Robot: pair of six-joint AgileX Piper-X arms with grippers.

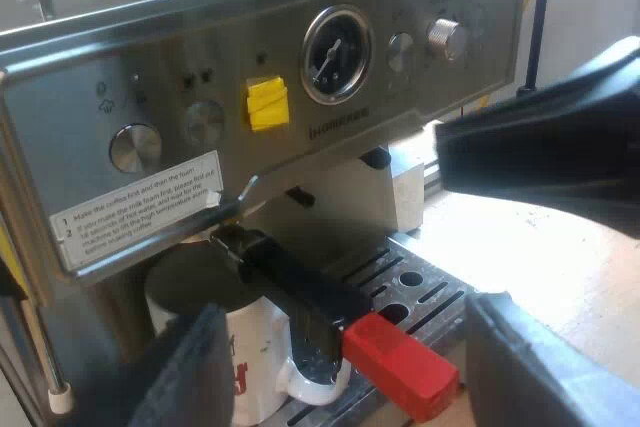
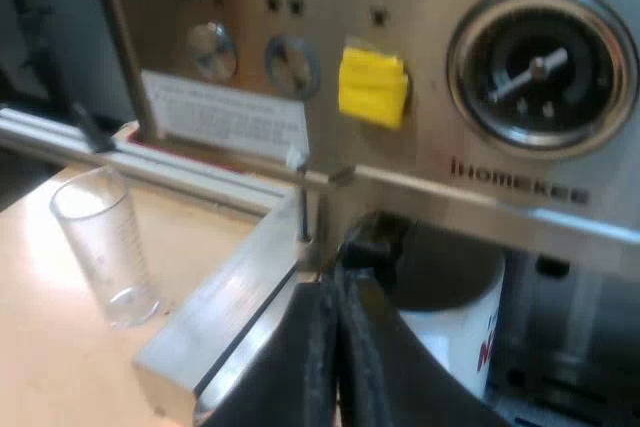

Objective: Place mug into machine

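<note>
"iHOMEKEE" on espresso machine (image 2: 430,162) (front)

Looks like a lab or workshop: an espresso machine (image 1: 200,57) marked with yellow tape (image 1: 267,103) stands on a pale wooden bench (image 1: 560,287), near an aluminium rail (image 2: 225,312) and a measuring glass (image 2: 105,247).

Both views close on machine (image 1: 200,67) front — gauge (image 1: 337,54), mug (image 1: 262,347) shared.

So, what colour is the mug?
The mug is white with red print; left wrist view shows it best.
</note>
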